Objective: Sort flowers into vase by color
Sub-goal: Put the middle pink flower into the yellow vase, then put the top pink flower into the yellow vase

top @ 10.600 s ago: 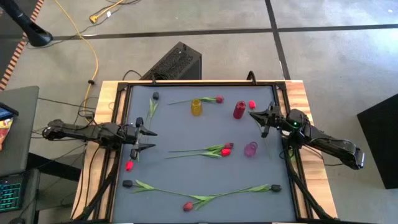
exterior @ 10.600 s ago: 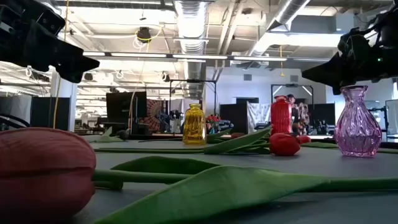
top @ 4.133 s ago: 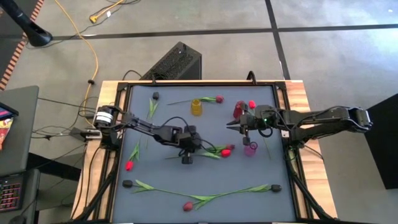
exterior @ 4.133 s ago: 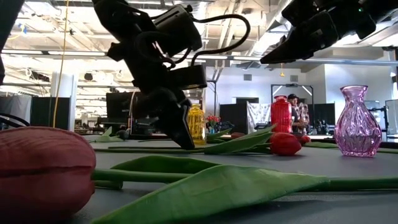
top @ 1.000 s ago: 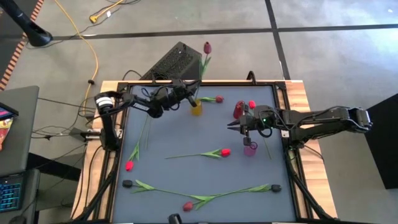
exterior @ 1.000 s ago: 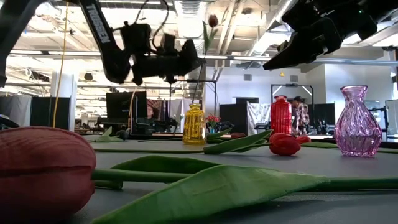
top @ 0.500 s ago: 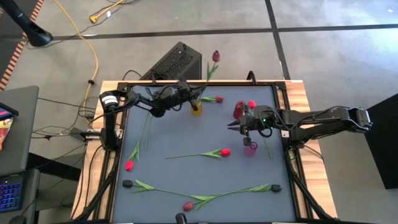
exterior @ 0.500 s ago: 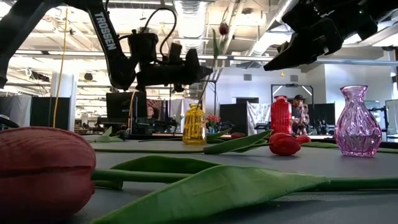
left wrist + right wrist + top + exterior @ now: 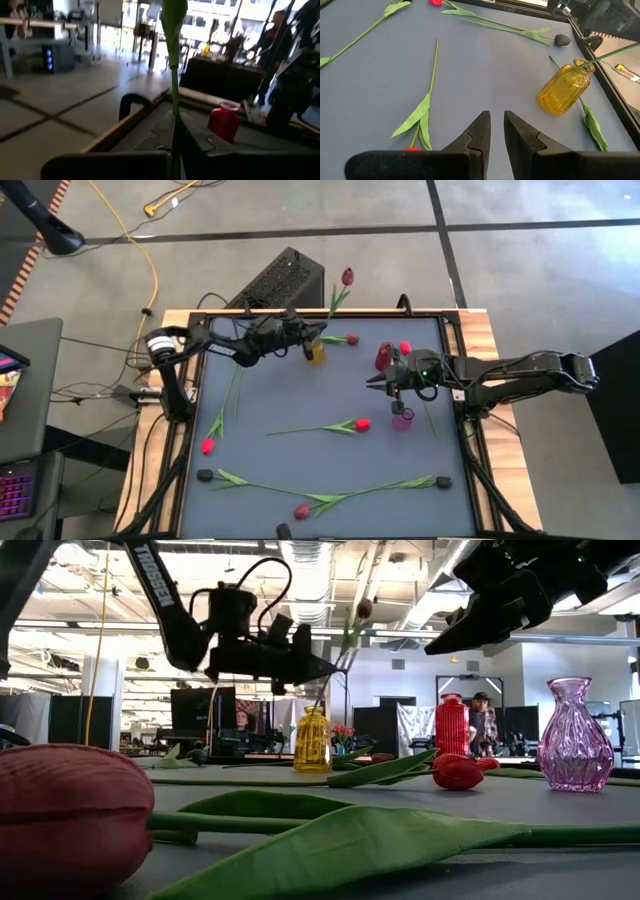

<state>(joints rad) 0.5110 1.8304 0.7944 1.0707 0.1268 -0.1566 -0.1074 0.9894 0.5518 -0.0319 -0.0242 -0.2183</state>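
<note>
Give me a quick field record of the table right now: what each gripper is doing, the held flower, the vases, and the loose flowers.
left gripper: shut on maroon tulip, beside yellow vase
maroon tulip: stem end at yellow vase mouth, leaning away over table's far edge
right gripper: holds nothing, waits between red vase and purple vase
yellow vase: upright
red vase: upright, red flower head beside it
purple vase: upright
loose flowers: several lying flat on gray mat

Yellow vase [image 9: 566, 88] holding a stem, fingers [image 9: 479, 131] slightly apart — grey mat [image 9: 380, 75]
</note>
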